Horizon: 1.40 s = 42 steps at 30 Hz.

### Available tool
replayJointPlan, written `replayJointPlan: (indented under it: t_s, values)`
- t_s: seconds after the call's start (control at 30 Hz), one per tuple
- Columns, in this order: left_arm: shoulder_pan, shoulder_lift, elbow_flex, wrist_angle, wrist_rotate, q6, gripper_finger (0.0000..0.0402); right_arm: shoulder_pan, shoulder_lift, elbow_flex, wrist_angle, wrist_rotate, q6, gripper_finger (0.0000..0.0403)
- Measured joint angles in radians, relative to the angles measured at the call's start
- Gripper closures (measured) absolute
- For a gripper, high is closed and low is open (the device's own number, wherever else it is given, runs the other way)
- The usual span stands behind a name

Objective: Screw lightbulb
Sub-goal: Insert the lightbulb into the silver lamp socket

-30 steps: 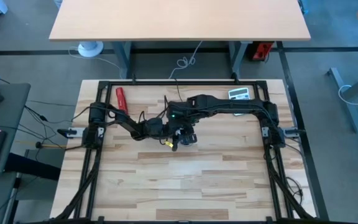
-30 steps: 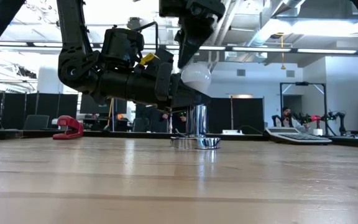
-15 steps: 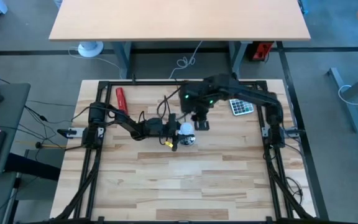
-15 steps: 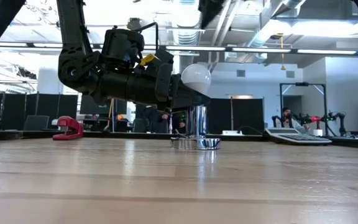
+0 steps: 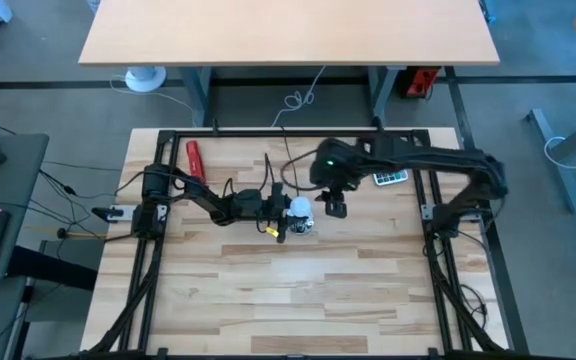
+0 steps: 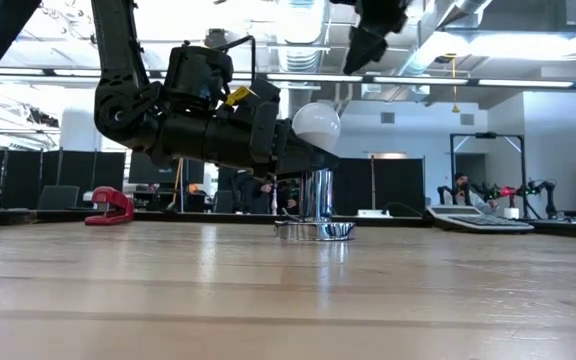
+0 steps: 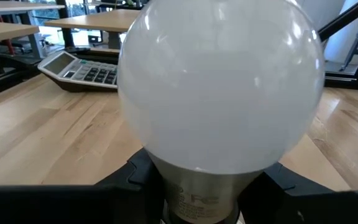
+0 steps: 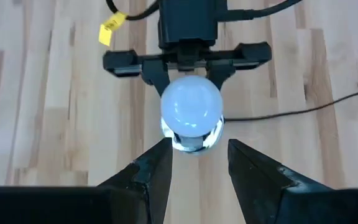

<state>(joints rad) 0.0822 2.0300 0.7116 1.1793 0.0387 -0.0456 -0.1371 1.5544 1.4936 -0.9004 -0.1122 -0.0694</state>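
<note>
High view, looking straight down: the lightbulb (image 5: 299,208) sits near the middle of the wooden table (image 5: 298,300), its white globe directly over a shiny metal socket (image 5: 302,225). Low view shows the white bulb (image 6: 315,124) raised above the socket (image 6: 315,212), which stands upright on the table; whether the bulb's base touches the socket top is hidden by the arm. The left gripper (image 5: 286,208) reaches in from the left and holds the socket just below the bulb. In the left wrist view the bulb (image 7: 221,84) fills most of the picture, with dark fingers (image 7: 135,175) pressed against both sides of the socket below it. The right gripper (image 5: 336,207) hovers above the bulb, a little to its right, well above the table, holding nothing. In the right wrist view its two fingers (image 8: 151,171) stand apart with a clear gap, looking down on the bulb (image 8: 191,111). A black cord (image 8: 303,107) runs away from the socket. A calculator (image 5: 387,176) lies behind the right arm, and a red tool (image 5: 195,158) lies at the table's far left.
</note>
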Motion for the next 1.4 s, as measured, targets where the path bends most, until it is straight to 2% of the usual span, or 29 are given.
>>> replayJointPlan:
  t_s: [0.1, 0.2, 0.4, 0.57, 0.8, 1.0, 1.07, 1.17, 1.27, 1.4]
  values:
    - [0.000, 0.000, 0.000, 0.000, 0.000, 0.000, 0.0256, 0.000, -0.077, -0.166, 0.202, -0.004, 0.019, 0.0239]
    - [0.005, 0.000, 0.000, 0.000, 0.002, 0.000, 0.0256, -0.005, -0.106, -0.277, 0.367, -0.005, 0.043, 0.0239]
    - [0.005, 0.000, 0.000, 0.000, 0.003, 0.000, 0.0256, -0.005, -0.110, -0.303, 0.491, -0.022, 0.092, 0.0239]
    - [0.005, 0.000, 0.000, -0.002, 0.003, 0.001, 0.0256, -0.010, -0.103, -0.269, 0.422, -0.072, 0.020, 0.0238]
    - [0.005, 0.000, 0.000, -0.008, 0.002, 0.010, 0.0256, -0.016, 0.026, -0.196, 0.389, -0.071, -0.031, 0.0224]
    - [0.006, 0.000, 0.000, -0.013, 0.001, 0.009, 0.0256, -0.007, 0.124, -0.045, 0.198, -0.070, -0.155, 0.0213]
    - [0.006, 0.000, 0.000, -0.014, 0.001, 0.009, 0.0256, -0.004, 0.155, 0.011, 0.122, -0.051, -0.206, 0.0213]
    - [0.006, 0.000, 0.000, -0.023, 0.000, 0.009, 0.0256, 0.008, 0.200, 0.085, 0.027, 0.031, -0.247, 0.0209]
    - [0.006, 0.000, 0.001, -0.038, -0.011, 0.009, 0.0256, 0.022, 0.237, 0.150, -0.050, 0.072, -0.290, 0.0189]
    - [0.006, 0.000, 0.000, -0.043, -0.014, 0.010, 0.0256, 0.037, 0.280, 0.223, -0.144, 0.076, -0.325, 0.0139]
